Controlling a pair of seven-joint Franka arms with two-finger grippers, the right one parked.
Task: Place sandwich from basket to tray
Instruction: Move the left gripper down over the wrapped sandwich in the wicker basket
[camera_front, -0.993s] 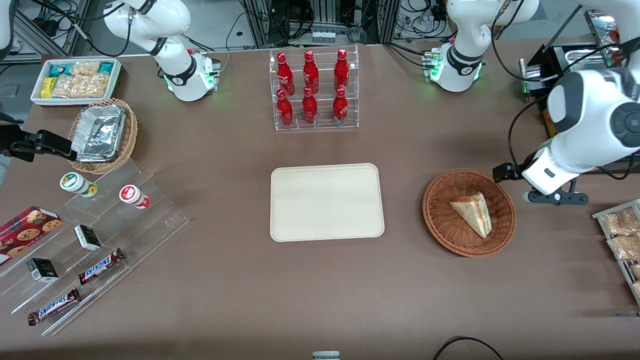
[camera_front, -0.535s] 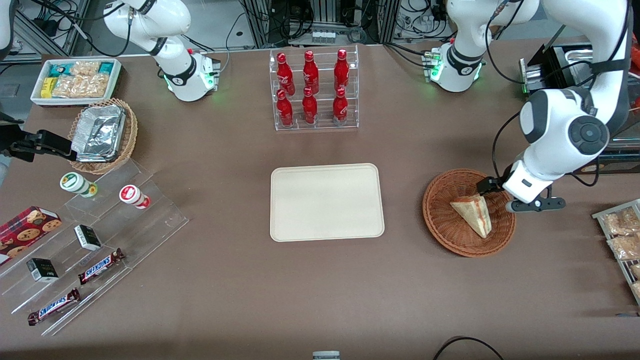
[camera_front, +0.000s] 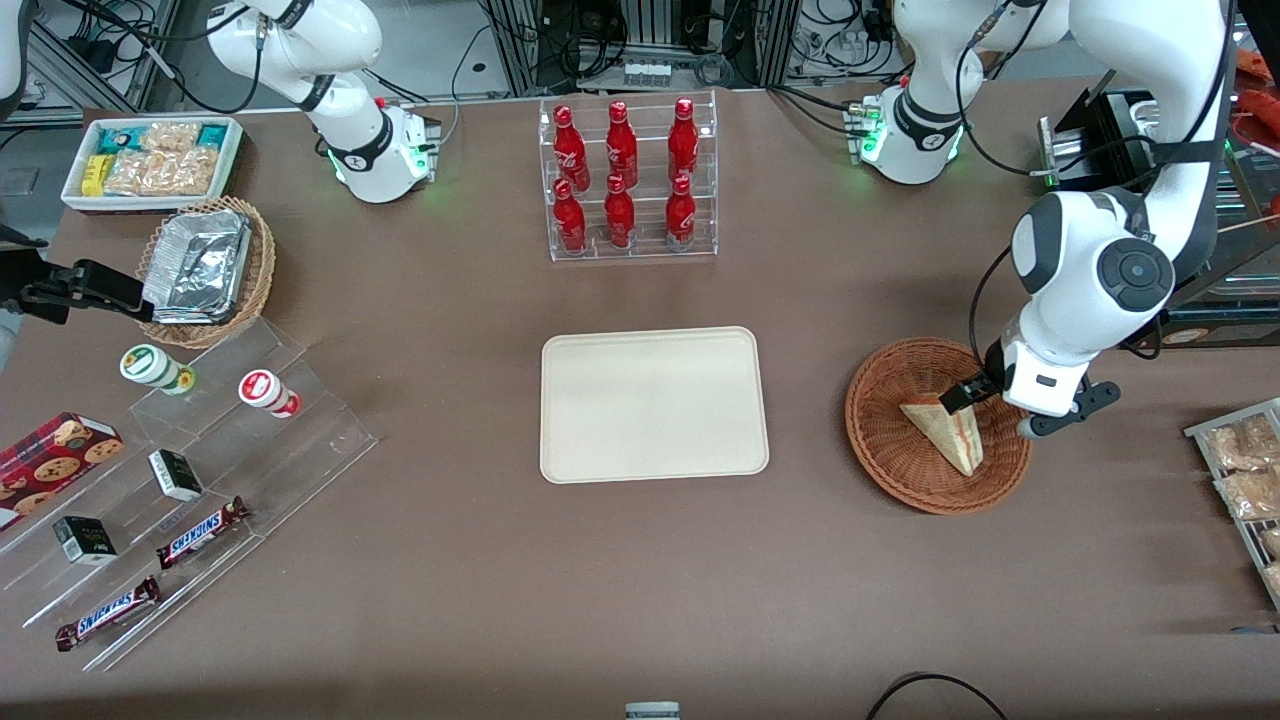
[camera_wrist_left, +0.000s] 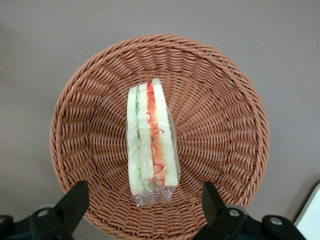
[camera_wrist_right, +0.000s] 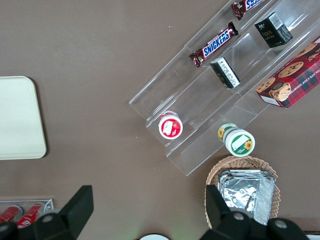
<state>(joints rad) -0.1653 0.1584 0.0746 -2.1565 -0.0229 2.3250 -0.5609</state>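
Note:
The sandwich (camera_front: 945, 430), a clear-wrapped wedge of pale bread with red and green layers, lies in the round reddish-brown basket (camera_front: 880, 450). The cream tray (camera_front: 653, 403) sits bare at the table's middle, beside the basket toward the parked arm's end. My gripper (camera_front: 993, 410) hangs open well above the basket's edge on the working arm's end, over the sandwich's broad end. In the left wrist view the sandwich (camera_wrist_left: 150, 135) rests lengthwise in the basket (camera_wrist_left: 220, 135), and my gripper (camera_wrist_left: 142, 202) spreads its black fingers (camera_wrist_left: 75, 200) wide above the wrapper's end without touching it.
A clear rack of red bottles (camera_front: 627, 180) stands farther from the front camera than the tray. A wire rack of snack packets (camera_front: 1245, 470) lies close to the basket at the working arm's end. A tan basket with foil containers (camera_front: 205, 270), a white bin (camera_front: 150, 160) and acrylic steps (camera_front: 180, 480) occupy the parked arm's end.
My gripper has swung from beside the basket, at the working arm's end, to over the basket's edge and the sandwich's broad end. The sandwich has not moved.

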